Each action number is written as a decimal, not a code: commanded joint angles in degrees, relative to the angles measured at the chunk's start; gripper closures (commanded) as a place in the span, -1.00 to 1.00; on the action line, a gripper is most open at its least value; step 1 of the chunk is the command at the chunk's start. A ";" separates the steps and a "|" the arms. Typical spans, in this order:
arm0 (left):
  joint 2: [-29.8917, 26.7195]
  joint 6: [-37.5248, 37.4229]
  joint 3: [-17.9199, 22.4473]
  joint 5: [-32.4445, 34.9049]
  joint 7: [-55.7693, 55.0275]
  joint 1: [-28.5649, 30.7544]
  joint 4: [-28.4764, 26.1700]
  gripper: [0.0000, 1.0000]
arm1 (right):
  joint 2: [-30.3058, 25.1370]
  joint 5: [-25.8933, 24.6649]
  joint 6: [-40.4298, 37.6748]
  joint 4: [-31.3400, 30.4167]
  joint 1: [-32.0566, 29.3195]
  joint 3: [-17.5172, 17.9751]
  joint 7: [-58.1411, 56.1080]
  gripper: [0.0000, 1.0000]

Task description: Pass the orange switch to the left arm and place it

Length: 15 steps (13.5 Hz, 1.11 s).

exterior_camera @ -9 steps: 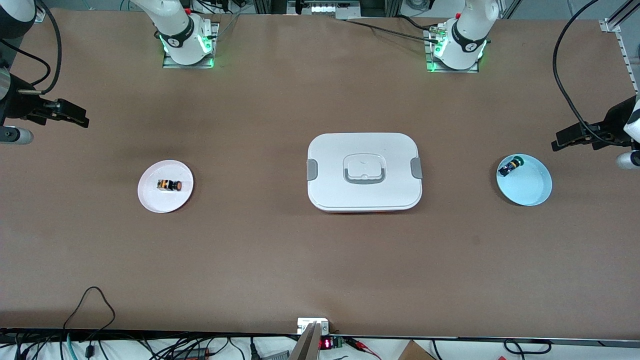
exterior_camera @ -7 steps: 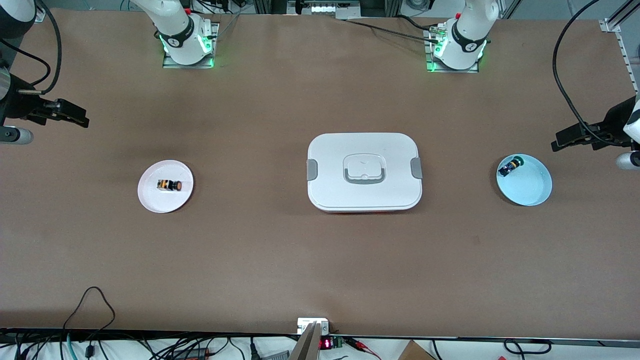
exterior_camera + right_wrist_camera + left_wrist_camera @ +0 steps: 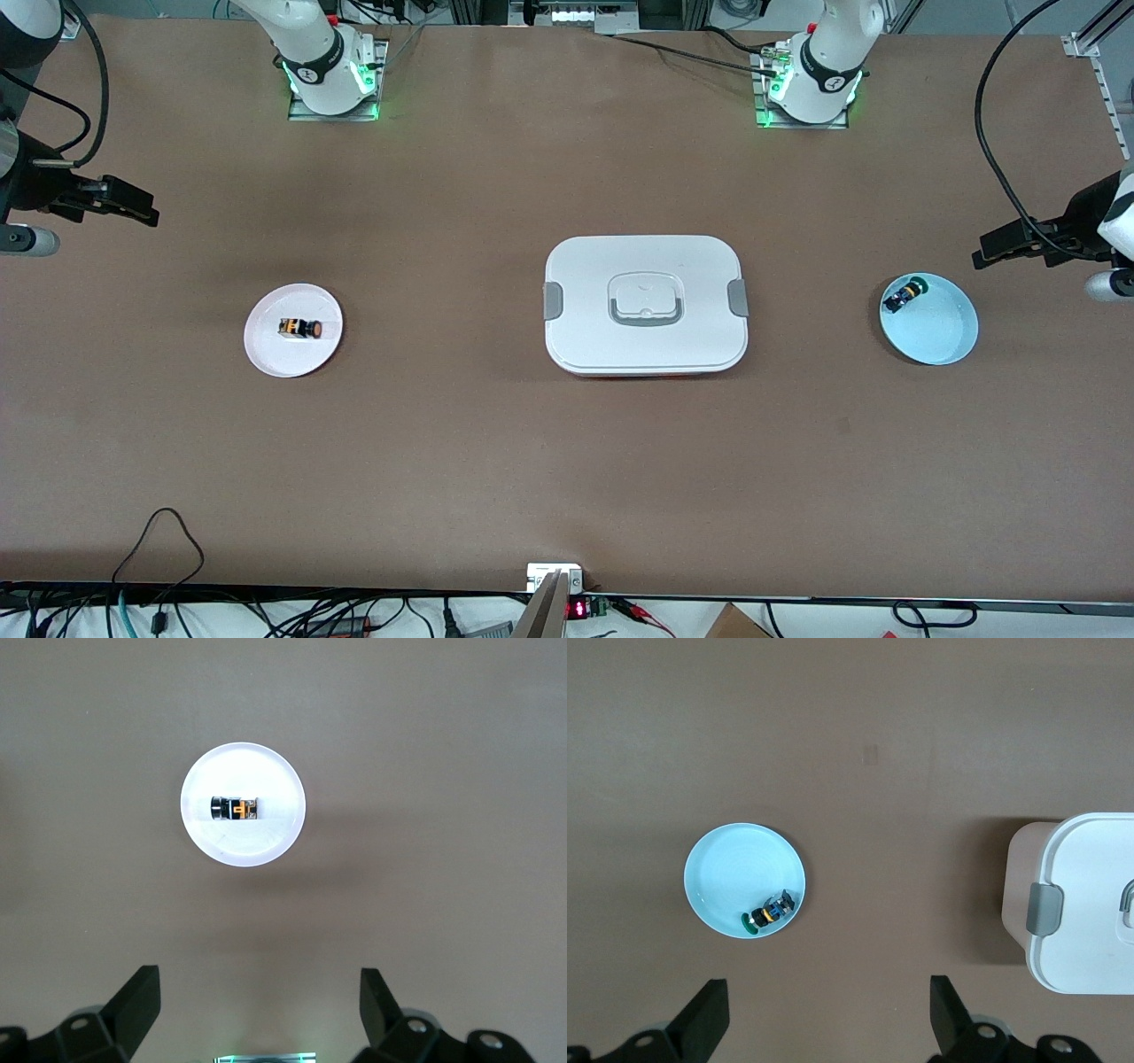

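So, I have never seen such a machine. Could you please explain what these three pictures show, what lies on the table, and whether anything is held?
These are two white robot arms bolted to a brown table. The large picture comes from a high camera facing them. The two small pictures come from cameras on each arm's wrist, looking down past the black jaws.

In the middle lies a closed white box. Toward the right arm's end, a white plate carries the orange switch, lying on its side. Toward the left arm's end, a light blue plate holds a green switch near its rim.

The right gripper hangs above bare table, jaws open, not over the white plate. The left gripper hangs near the blue plate, jaws open. Nothing is held yet.
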 commanded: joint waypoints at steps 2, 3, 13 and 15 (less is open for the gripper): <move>0.61 0.03 0.06 -0.06 -1.07 -0.27 1.12 -1.00 | 1.42 0.90 0.31 0.35 0.07 0.15 -0.17 -1.00; 0.61 -0.06 0.06 -0.06 -1.07 -0.27 1.12 -1.00 | 2.56 1.08 1.53 0.35 0.25 0.23 -0.60 -1.00; 0.61 -0.06 0.06 -0.15 -1.07 -0.27 1.03 -1.00 | 10.92 1.08 22.24 -10.95 -0.27 0.15 -0.78 -1.00; 0.61 -0.06 0.06 -0.15 -1.07 -0.27 1.03 -1.00 | 11.53 1.08 30.77 -17.55 -0.10 0.15 -0.69 -1.00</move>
